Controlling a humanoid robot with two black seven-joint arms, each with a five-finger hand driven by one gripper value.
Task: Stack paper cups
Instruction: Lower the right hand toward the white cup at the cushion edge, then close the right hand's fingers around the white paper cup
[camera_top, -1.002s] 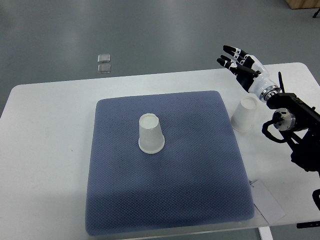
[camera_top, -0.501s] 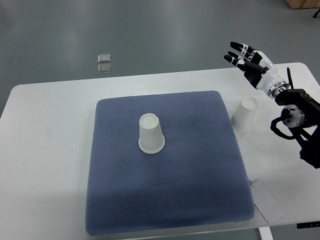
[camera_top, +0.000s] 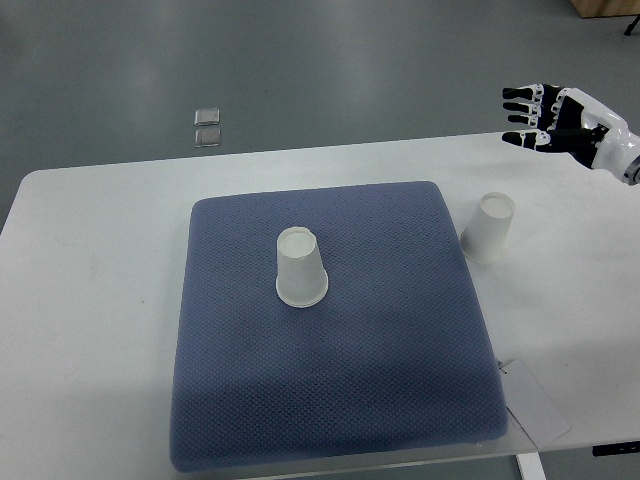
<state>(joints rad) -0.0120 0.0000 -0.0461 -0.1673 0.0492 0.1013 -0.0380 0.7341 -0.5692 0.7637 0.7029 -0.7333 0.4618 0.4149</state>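
Note:
One white paper cup (camera_top: 301, 268) stands upside down near the middle of the blue mat (camera_top: 330, 400). A second upturned paper cup (camera_top: 488, 228) stands on the white table just off the mat's right edge. My right hand (camera_top: 545, 118) hovers at the far right, above and behind that second cup, well apart from it. Its fingers are spread and hold nothing. Only the hand and wrist show; the arm runs off the right edge. My left arm is out of view.
The white table (camera_top: 90, 300) carries the mat. A sheet of white paper (camera_top: 535, 402) lies at the mat's front right corner. Two small clear squares (camera_top: 208, 126) lie on the grey floor beyond the table's far edge.
My right hand has drawn back to the right and slightly up, away from the cup beside the mat. The forearm that showed earlier has left the frame. Both cups stayed put.

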